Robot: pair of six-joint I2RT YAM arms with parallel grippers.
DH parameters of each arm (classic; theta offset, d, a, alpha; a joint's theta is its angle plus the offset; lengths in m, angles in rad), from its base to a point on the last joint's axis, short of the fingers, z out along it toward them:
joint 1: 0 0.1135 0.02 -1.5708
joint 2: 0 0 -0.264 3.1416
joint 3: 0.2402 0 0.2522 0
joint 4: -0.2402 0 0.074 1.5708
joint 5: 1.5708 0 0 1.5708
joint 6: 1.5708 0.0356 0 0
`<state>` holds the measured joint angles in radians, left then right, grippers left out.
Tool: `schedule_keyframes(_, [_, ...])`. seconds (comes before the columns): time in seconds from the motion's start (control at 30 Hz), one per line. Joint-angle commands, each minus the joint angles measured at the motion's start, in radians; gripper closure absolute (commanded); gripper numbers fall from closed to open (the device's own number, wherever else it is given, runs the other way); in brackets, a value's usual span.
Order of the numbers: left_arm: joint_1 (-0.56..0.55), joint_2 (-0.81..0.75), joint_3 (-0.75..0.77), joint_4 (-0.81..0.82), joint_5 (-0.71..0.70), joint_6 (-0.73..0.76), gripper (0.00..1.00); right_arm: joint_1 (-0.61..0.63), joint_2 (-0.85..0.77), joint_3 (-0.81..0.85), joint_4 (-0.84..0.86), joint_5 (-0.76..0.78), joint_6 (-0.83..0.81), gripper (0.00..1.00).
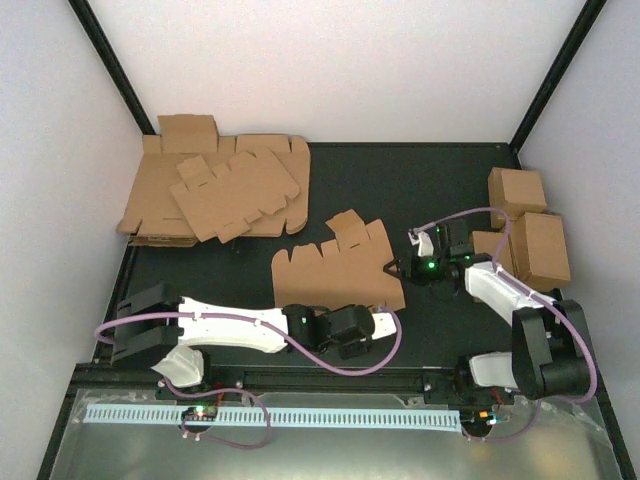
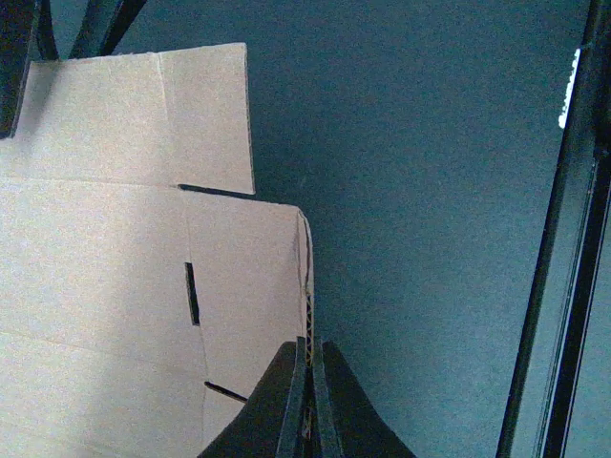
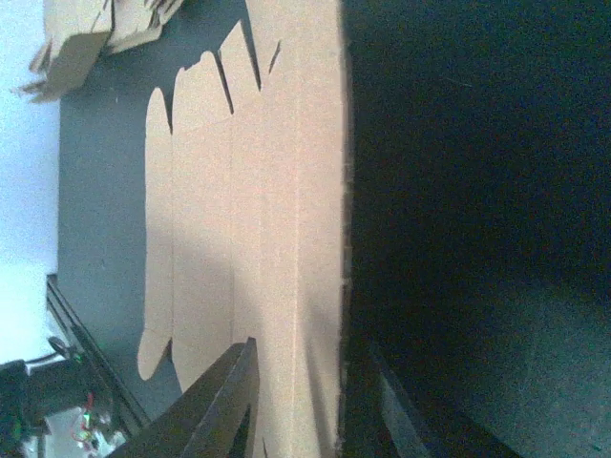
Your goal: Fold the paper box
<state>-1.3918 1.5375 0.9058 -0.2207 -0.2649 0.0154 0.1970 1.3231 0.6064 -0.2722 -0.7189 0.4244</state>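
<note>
Top external view: the paper box [image 1: 330, 270] lay unfolded near the middle of the dark tabletop [image 1: 420, 190]. My left end effector [image 2: 307, 355] was clenched on the box's near right corner. My right end effector [image 3: 311, 348] was released, fingers straddling the box's right edge.

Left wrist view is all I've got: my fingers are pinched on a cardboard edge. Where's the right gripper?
Observer: The right gripper is at the right edge of the paper box, farther from the bases than your left gripper.
Operator: Has it gripped?
Observer: No. In its wrist view the jaws stand apart, straddling that edge.
Operator: Anything nearby to avoid?
Observer: A heap of cardboard blanks lies far left, and folded boxes stand far right.
</note>
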Motion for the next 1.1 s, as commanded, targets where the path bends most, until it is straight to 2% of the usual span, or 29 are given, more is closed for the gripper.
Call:
schedule_keyframes(0.0, [-0.009,-0.025,-0.001,0.036,0.003,0.003,0.98,0.039,0.001,0.059,-0.066,0.075,-0.037,0.71])
schedule_keyframes(0.1, [-0.009,-0.024,0.001,0.036,0.001,-0.002,0.98,0.064,-0.007,0.075,-0.092,0.128,-0.050,0.83])
schedule_keyframes(0.13, [-0.009,-0.025,0.002,0.035,-0.004,-0.006,0.91,0.067,-0.012,0.078,-0.096,0.141,-0.054,0.87])
schedule_keyframes(0.17, [-0.010,-0.029,0.005,0.035,-0.010,-0.013,0.81,0.070,-0.018,0.078,-0.098,0.150,-0.056,0.89])
schedule_keyframes(0.23, [-0.009,-0.052,0.003,0.034,-0.029,-0.036,0.50,0.076,-0.032,0.078,-0.091,0.160,-0.066,0.95])
schedule_keyframes(0.27, [-0.009,-0.078,-0.004,0.040,-0.033,-0.043,0.39,0.080,-0.039,0.078,-0.088,0.162,-0.072,0.95])
schedule_keyframes(0.37, [0.008,-0.180,-0.041,0.070,-0.060,-0.068,0.11,0.091,-0.054,0.084,-0.085,0.173,-0.092,0.98])
schedule_keyframes(0.4, [0.024,-0.222,-0.052,0.073,-0.055,-0.077,0.04,0.097,-0.058,0.088,-0.087,0.166,-0.100,0.98])
schedule_keyframes(0.47, [0.075,-0.324,-0.067,0.067,-0.011,-0.095,0.01,0.114,-0.071,0.097,-0.085,0.152,-0.113,0.98])
schedule_keyframes(0.63, [0.261,-0.509,-0.068,0.011,0.077,-0.124,0.01,0.220,-0.091,0.166,-0.132,0.192,-0.148,0.98])
schedule_keyframes(0.77, [0.413,-0.583,0.009,-0.108,0.138,-0.163,0.01,0.327,-0.052,0.325,-0.297,0.310,-0.192,0.98])
schedule_keyframes(0.83, [0.522,-0.617,0.026,-0.124,0.244,-0.182,0.01,0.377,-0.038,0.406,-0.375,0.364,-0.215,0.98])
schedule_keyframes(0.9, [0.576,-0.626,0.050,-0.143,0.334,-0.158,0.01,0.420,-0.024,0.483,-0.439,0.413,-0.250,0.98])
schedule_keyframes(1.0, [0.583,-0.601,0.109,-0.220,0.288,-0.108,0.01,0.471,0.028,0.589,-0.538,0.493,-0.299,0.98])
schedule_keyframes(1.07, [0.587,-0.587,0.142,-0.266,0.226,-0.130,0.01,0.498,0.082,0.654,-0.600,0.551,-0.333,0.97])
